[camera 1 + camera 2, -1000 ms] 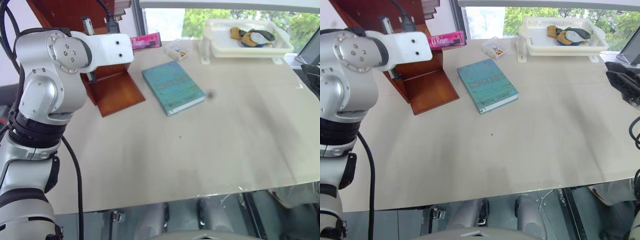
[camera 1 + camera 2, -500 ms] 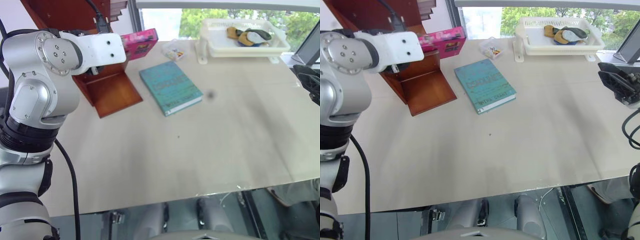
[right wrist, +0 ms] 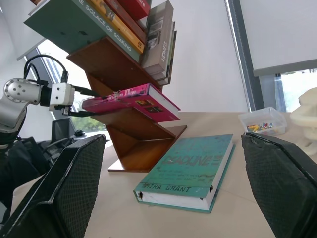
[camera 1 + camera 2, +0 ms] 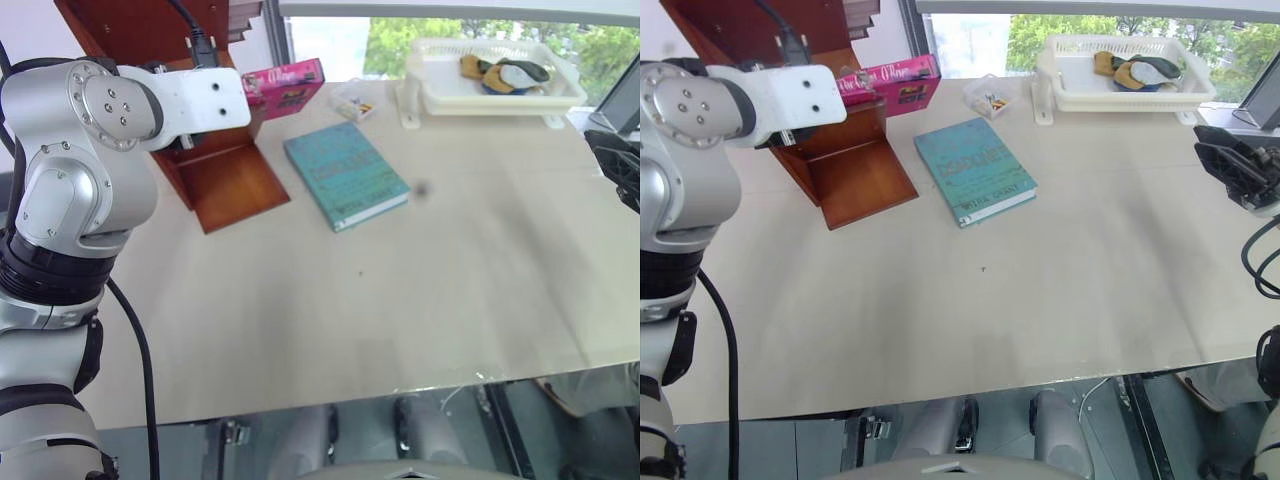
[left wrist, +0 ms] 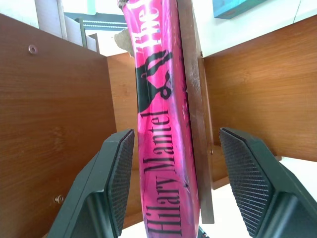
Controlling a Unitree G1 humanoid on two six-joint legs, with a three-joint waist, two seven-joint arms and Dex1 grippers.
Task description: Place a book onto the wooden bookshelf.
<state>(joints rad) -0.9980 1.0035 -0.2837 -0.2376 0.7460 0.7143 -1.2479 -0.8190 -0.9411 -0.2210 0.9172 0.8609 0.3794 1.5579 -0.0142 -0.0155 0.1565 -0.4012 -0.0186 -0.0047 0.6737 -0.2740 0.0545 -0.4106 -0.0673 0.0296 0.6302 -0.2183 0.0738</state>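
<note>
The spine of the pink book [image 5: 166,148], lying on a shelf of the wooden bookshelf [image 5: 59,124], reads "Hilary Mantel" in black letters, with a title above it too cut off to read. The teal book [image 3: 190,171] lying flat on the desk carries "IRA GRANT" along its cover's lower edge and a faint "DEADLINE" above. A dark green spine [image 3: 106,12] higher on the bookshelf reads "THE SOLACE OF SOAKING".

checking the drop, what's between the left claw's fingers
The pink book, lying on a bookshelf board, with gaps to both fingers; left wrist view.
</note>
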